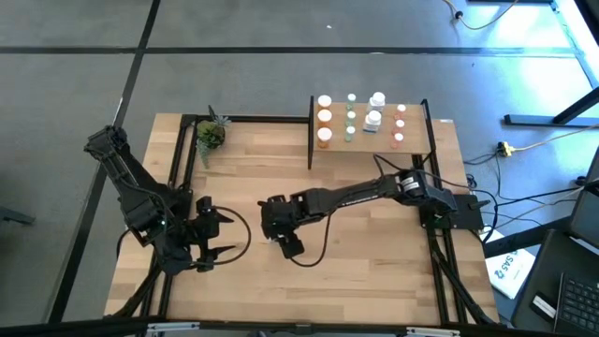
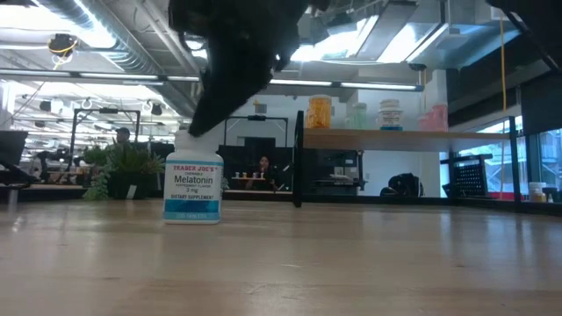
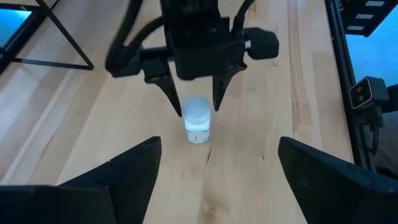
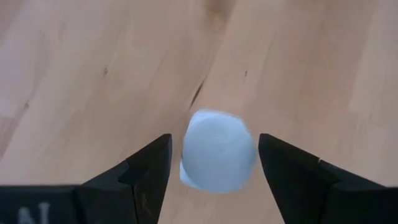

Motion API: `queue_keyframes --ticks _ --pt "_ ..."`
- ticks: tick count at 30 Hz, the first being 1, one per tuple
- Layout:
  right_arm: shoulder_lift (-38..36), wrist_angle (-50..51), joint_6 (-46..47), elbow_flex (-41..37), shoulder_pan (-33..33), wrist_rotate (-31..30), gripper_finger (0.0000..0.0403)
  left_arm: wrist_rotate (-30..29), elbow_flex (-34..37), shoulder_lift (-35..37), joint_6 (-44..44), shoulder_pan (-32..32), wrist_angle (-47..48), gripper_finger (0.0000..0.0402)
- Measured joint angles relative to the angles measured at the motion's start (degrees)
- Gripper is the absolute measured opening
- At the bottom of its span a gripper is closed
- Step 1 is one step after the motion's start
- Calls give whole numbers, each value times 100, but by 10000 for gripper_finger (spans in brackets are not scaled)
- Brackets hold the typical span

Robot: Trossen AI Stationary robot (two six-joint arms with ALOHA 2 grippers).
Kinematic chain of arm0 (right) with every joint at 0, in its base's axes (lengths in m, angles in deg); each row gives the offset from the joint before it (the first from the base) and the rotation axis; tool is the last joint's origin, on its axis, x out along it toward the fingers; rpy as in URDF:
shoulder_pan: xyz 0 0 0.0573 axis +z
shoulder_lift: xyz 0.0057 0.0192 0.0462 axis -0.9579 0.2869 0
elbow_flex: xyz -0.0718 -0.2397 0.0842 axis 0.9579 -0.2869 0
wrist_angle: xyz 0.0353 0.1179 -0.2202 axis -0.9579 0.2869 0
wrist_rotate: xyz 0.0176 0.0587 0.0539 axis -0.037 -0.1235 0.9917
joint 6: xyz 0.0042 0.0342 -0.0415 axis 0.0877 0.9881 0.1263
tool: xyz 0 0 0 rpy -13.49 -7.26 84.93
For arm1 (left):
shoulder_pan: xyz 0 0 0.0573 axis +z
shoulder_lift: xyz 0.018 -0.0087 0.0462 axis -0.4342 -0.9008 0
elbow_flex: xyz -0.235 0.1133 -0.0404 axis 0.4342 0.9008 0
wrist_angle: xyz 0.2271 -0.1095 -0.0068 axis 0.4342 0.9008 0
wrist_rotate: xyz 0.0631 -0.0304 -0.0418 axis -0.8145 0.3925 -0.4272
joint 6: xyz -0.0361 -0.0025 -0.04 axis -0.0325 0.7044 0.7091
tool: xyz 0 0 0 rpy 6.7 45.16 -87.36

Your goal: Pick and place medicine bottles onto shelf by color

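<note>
A white medicine bottle [image 2: 193, 187] with a white cap [image 4: 217, 149] stands upright on its base on the tabletop, near the middle. My right gripper [image 1: 281, 239] hangs over it, pointing down and open. Its fingers [image 3: 174, 102] stand on either side of the cap, with a gap showing on each side in the right wrist view. My left gripper [image 1: 223, 239] is open and empty, high over the table to the bottle's left. The shelf [image 1: 370, 140] at the back right carries several bottles in rows: orange [image 1: 324, 117], green [image 1: 351, 117], white [image 1: 375, 108] and pinkish [image 1: 400, 122].
A small potted plant [image 1: 211, 134] stands at the table's far left corner area. The shelf's black frame post [image 2: 299, 158] rises between the bottle and the shelf board [image 2: 395, 137]. Bare tabletop lies between the bottle and the shelf.
</note>
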Motion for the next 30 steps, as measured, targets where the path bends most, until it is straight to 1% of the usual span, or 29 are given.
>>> queue_keyframes --ticks 9,11,18,23,27,30 --pt "202 40 -33 -2 0 -12 243 1 0 -2 0 -1 -7 318" --pt "250 13 -33 -2 0 -12 238 2 0 -6 0 -1 -7 318" --pt "273 25 -22 -2 0 1 179 2 0 -7 0 1 -8 318" --pt "273 30 -22 -2 0 2 178 2 0 -7 0 -1 -9 318" --pt "273 61 -25 -2 0 2 190 2 0 -7 0 -1 -9 318" --pt "273 126 -34 15 0 2 189 2 0 -7 0 -1 -8 318"
